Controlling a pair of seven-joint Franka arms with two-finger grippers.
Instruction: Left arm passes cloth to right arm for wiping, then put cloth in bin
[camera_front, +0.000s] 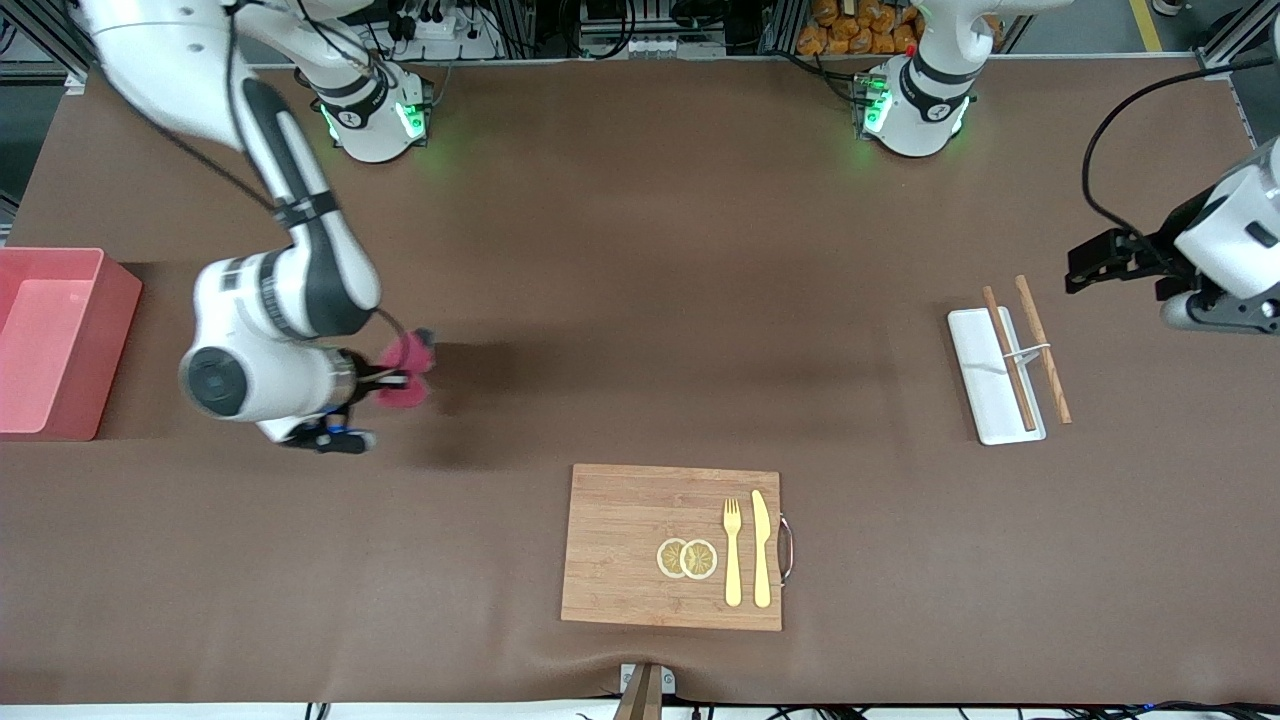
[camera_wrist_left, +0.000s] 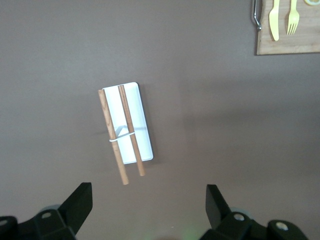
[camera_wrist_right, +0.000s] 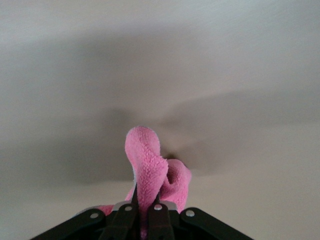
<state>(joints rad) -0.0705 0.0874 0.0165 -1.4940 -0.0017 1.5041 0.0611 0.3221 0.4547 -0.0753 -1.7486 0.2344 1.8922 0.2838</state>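
The magenta-pink cloth (camera_front: 406, 368) hangs bunched from my right gripper (camera_front: 392, 378), which is shut on it over the brown table between the bin and the wooden board. In the right wrist view the cloth (camera_wrist_right: 149, 165) rises out of the pinched fingers of the right gripper (camera_wrist_right: 145, 207). The pink bin (camera_front: 50, 345) stands at the right arm's end of the table, apart from the cloth. My left gripper (camera_front: 1078, 268) waits over the left arm's end of the table. It is open and holds nothing, and its fingers (camera_wrist_left: 80, 200) stand wide apart.
A white tray (camera_front: 985, 385) with two wooden chopsticks (camera_front: 1042, 350) lies near the left gripper; the tray (camera_wrist_left: 142, 125) also shows in the left wrist view. A wooden board (camera_front: 620, 545) with fork, knife and lemon slices lies near the front edge.
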